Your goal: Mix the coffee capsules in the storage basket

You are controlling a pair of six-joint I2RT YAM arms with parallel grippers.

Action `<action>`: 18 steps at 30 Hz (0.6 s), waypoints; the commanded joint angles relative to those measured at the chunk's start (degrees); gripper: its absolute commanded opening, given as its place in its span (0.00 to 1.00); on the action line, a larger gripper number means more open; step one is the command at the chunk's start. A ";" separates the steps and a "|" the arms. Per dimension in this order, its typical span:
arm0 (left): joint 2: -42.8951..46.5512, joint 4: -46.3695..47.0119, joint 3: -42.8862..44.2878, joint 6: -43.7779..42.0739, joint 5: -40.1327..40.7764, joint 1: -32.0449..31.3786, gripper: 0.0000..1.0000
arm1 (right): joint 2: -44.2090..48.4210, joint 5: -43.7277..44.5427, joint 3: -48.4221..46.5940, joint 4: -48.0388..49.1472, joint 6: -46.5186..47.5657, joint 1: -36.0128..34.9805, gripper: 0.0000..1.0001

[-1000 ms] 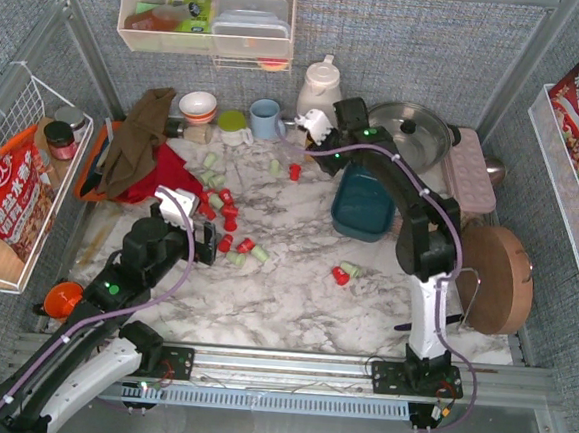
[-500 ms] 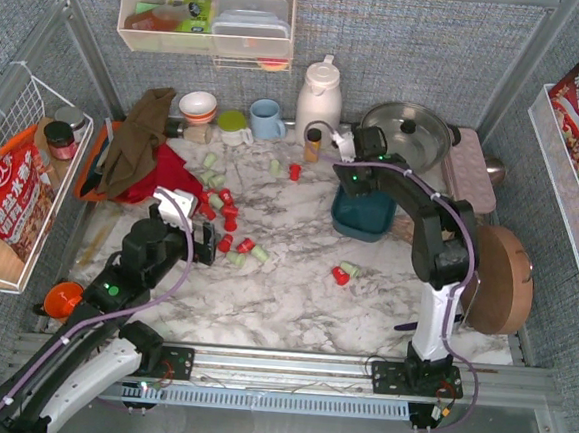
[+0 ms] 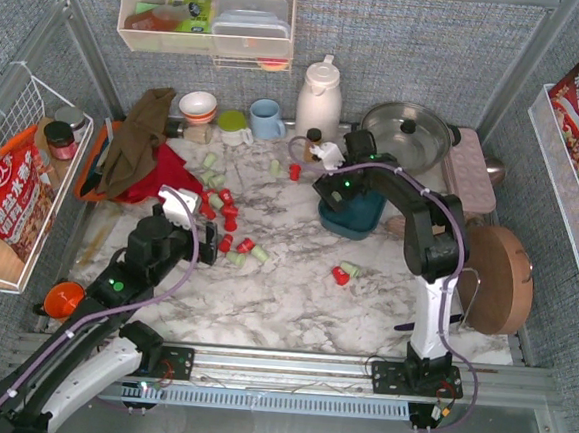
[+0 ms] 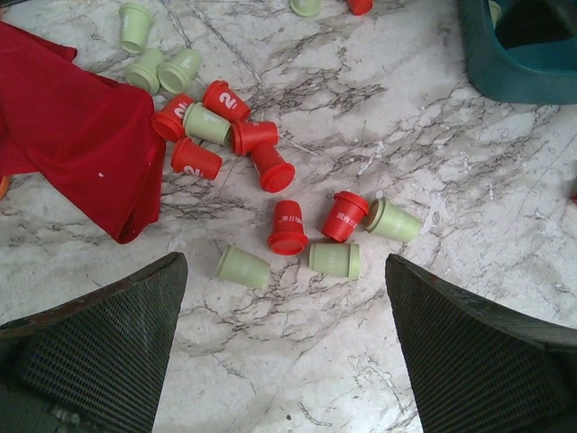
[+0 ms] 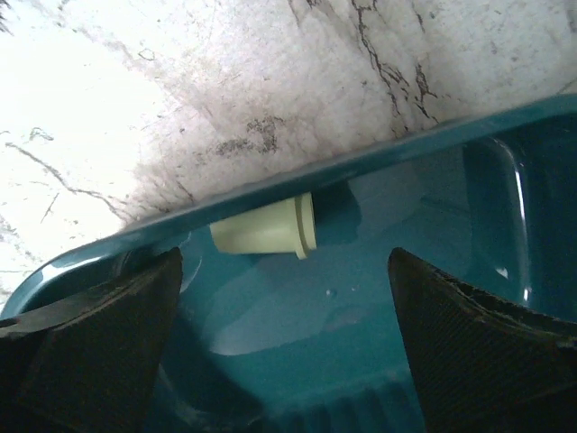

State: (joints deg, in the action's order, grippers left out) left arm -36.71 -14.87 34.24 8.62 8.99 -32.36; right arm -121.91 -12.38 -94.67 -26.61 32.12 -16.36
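Marble table (image 3: 293, 297), coffee capsules (image 4: 270, 168), storage basket (image 3: 355, 222), red cloth (image 3: 162, 181)

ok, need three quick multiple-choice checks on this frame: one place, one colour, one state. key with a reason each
1. Where does the pale green capsule in the right wrist view lie?
A. on the marble outside the bin
B. inside the storage basket, against its wall
C. pinched between two fingers

2. What colour is the cloth beside the loose capsules in the left wrist view?
A. blue
B. red
C. white

3. How do the right fingers stand?
A. shut on a capsule
B. shut, empty
C. apart, holding nothing

Key:
1 B: it lies on its side on the teal floor, just under the rim.
2 B: red fabric borders the cluster on its left.
3 C: both stand wide apart, with the loose capsule and the basket showing between them.
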 commanded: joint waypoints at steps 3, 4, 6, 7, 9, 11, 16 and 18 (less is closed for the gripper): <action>-2.26 1.74 0.55 0.25 -0.98 0.10 0.99 | 5.58 6.30 0.68 -1.58 -5.98 -0.96 0.99; -2.61 1.65 0.68 0.26 -0.98 0.10 0.99 | 7.02 9.49 1.43 -0.84 -9.96 -1.36 0.99; -3.28 1.58 0.82 0.25 -0.76 0.07 0.99 | 10.03 15.11 3.48 -0.02 -18.87 -1.87 0.99; -3.57 1.52 0.89 0.18 -0.66 0.08 0.99 | 11.80 18.13 5.22 0.46 -23.69 -2.02 0.99; -4.24 1.51 0.99 0.17 -0.34 0.06 0.99 | 15.22 23.22 9.76 1.85 -32.71 -2.10 0.99; -4.80 1.44 1.13 0.17 -0.02 0.10 0.99 | 18.88 26.18 15.68 5.05 -40.18 -2.10 0.99; -5.86 0.91 1.35 0.33 0.68 0.08 0.99 | 28.88 38.21 29.94 14.39 -52.38 -1.57 0.99; -6.08 0.77 1.27 0.47 0.88 0.06 0.99 | 31.95 38.66 33.90 18.40 -54.38 -0.78 0.99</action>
State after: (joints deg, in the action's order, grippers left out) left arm -42.46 -14.68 35.14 8.67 9.04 -32.32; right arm -94.74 17.74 -66.28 -18.76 -10.79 -18.09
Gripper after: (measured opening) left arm 0.992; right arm 0.990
